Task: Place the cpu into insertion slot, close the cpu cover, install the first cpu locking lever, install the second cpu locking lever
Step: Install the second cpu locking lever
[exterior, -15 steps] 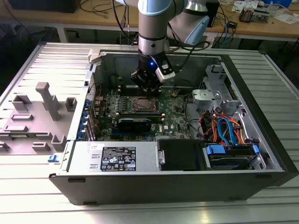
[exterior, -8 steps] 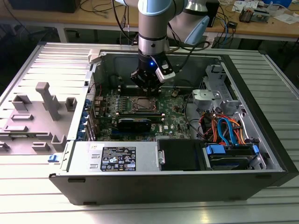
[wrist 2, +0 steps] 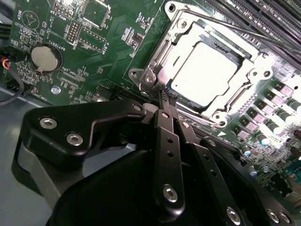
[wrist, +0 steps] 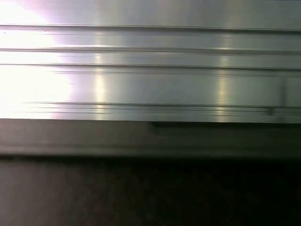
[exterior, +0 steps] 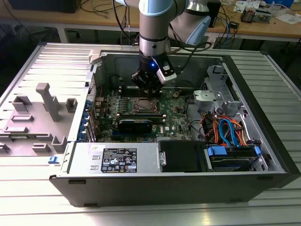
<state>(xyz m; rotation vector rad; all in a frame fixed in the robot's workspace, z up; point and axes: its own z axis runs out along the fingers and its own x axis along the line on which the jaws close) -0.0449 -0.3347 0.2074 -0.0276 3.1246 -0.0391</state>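
Nearest the lens in the second wrist view, the claw (wrist 2: pixel 165 96) has its black fingers pressed together, tips at the corner of the cpu cover (wrist 2: pixel 181 44), gripping nothing I can make out. The cpu (wrist 2: pixel 204 73) sits in the insertion slot (exterior: pixel 143 105) under the lowered frame. Lever work here likely wants slow, steady pressure at that corner.

The cpu (wrist 2: pixel 203 74) sits in the insertion slot (wrist 2: pixel 157 60), under the cpu cover (wrist 2: pixel 256 75). The end effector (wrist 2: pixel 168 98) is just beside the cover's edge.
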